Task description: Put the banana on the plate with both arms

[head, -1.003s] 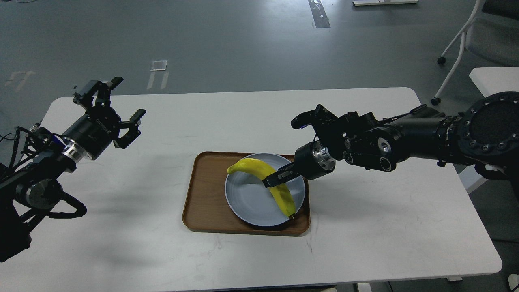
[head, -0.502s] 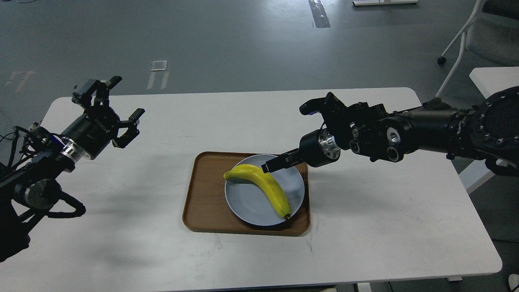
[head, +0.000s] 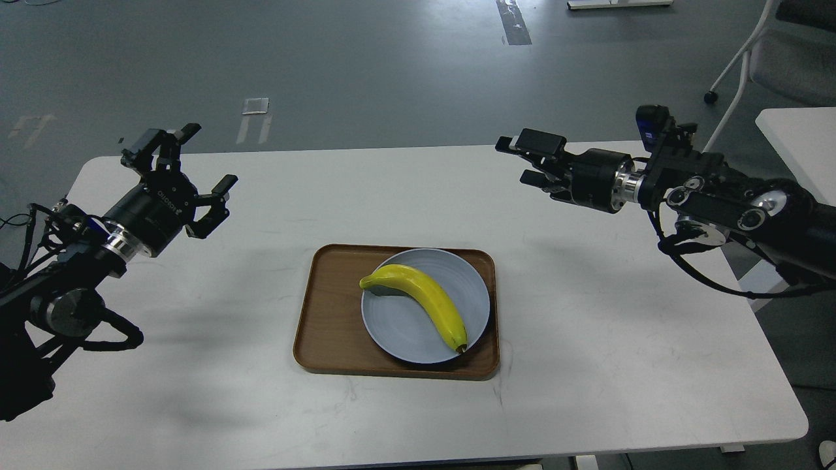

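White table [head: 196, 365] fills the head view, with grey floor beyond. At its centre a brown tray [head: 326, 326] holds the plate [head: 405, 333], and the banana [head: 421, 301] lies across it. The left gripper [head: 186, 170] hovers far left, fingers spread; the right gripper [head: 532, 160] hovers far right, fingers parted, empty.

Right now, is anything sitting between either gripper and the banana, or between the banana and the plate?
Nothing visible. The banana already lies on the plate, which sits on the wooden tray. The left gripper and right gripper both hang open above bare table, apart from the banana.
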Available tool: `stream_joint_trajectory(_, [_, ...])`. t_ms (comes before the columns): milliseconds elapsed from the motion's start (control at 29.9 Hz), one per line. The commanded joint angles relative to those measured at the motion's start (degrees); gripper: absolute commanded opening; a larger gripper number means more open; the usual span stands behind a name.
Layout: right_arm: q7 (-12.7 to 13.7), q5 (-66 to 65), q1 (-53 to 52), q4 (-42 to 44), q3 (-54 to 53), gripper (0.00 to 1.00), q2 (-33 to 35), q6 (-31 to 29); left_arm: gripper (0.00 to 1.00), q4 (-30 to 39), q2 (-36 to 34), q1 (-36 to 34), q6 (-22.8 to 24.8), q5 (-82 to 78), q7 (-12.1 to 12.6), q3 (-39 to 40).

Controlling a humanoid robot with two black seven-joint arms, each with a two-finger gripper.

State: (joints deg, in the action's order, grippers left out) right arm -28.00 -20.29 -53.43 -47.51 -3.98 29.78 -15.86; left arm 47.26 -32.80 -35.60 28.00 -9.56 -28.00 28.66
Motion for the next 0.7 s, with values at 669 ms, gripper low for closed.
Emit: stream_joint_trajectory(669, [0.0,11.4,18.6,0.7,-17.7,1.0,-0.1,-4.8,0.98,-6.6,8.8,0.1,0.0,0.1,0.0,0.1])
